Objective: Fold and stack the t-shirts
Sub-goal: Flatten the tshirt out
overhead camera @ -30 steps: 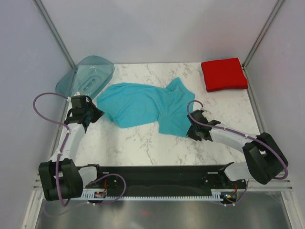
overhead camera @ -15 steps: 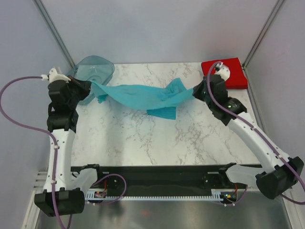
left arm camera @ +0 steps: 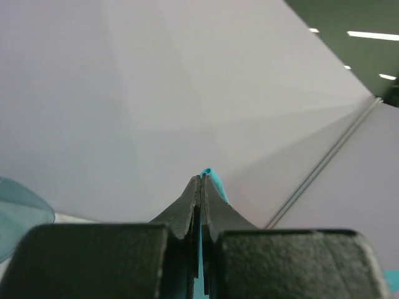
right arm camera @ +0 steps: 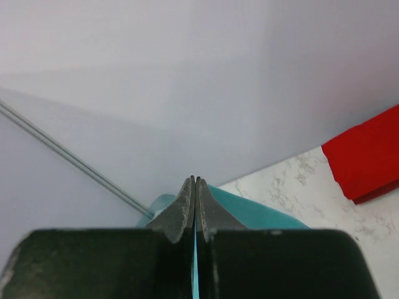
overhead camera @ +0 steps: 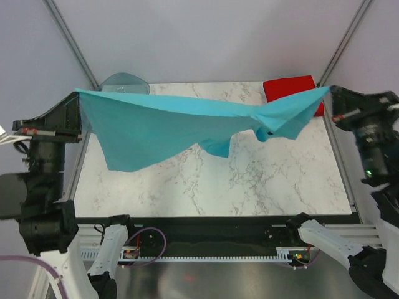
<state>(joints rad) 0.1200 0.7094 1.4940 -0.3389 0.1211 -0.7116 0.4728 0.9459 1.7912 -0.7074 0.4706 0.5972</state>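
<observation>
The turquoise t-shirt (overhead camera: 168,128) hangs stretched in the air above the marble table, spread between both arms. My left gripper (overhead camera: 78,93) is shut on its left corner; a sliver of turquoise cloth (left arm camera: 211,177) pokes out above the pinched fingertips (left arm camera: 192,202). On the right, my right gripper (overhead camera: 327,90) is shut on the other corner, with turquoise cloth (right arm camera: 262,212) trailing behind its closed fingertips (right arm camera: 186,205). The red t-shirt (overhead camera: 288,85), a folded square, lies at the table's back right corner, partly hidden by the lifted cloth; the right wrist view shows this red t-shirt (right arm camera: 368,159) at the right edge.
A translucent teal plastic tray (overhead camera: 124,83) sits at the back left corner, mostly hidden behind the raised shirt. Marble tabletop (overhead camera: 249,174) lies beneath. Metal frame posts (overhead camera: 68,43) and pale walls close in both sides.
Both arms have risen high and swung outward, lifting the turquoise shirt off the table and stretching it wide. The shirt went from a bunched strip to a spread hanging sheet.
</observation>
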